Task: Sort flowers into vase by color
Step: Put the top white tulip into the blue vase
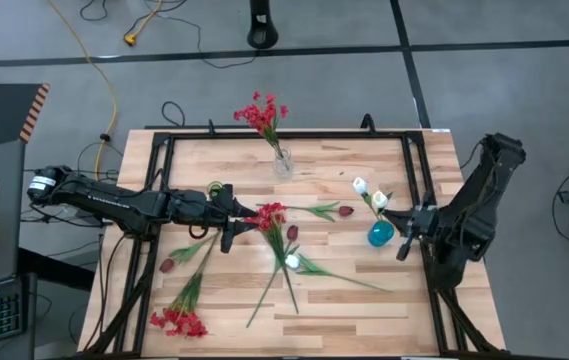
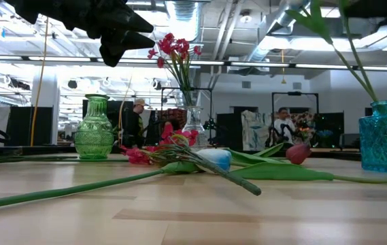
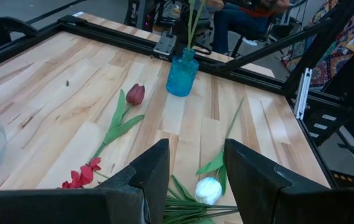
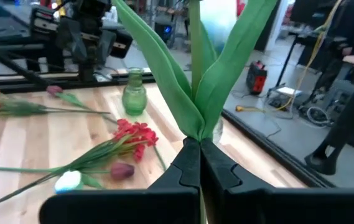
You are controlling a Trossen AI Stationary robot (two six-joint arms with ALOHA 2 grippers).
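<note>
Flowers (image 1: 282, 245) lie mostly in a loose crossed pile at the table's centre, with others already standing in vases. The left gripper (image 1: 230, 228) hovers just above this pile with its fingers partly open and nothing between them. The right gripper (image 1: 404, 240) is at the table's right side, beside the blue vase (image 1: 381, 234), with its fingers closed tight on a green leafy stem that appears to belong to a white tulip (image 1: 379, 200). For the pick in hand, the left gripper should probably single out one stem where it lies apart from its neighbours, since the stems overlap and a careless closure may lift two colours at once. A grip low on the stem, away from the bloom, is advisable. Count: three red sprays, one in the clear vase (image 1: 282, 164), one in the central pile (image 1: 270, 214), one near the table's front left corner (image 1: 179, 321). Three maroon tulips, all on the table. Three white tulips, two at the blue vase, one in the pile (image 1: 292, 261). Three vases, including a green vase (image 2: 94, 127) holding nothing.
</note>
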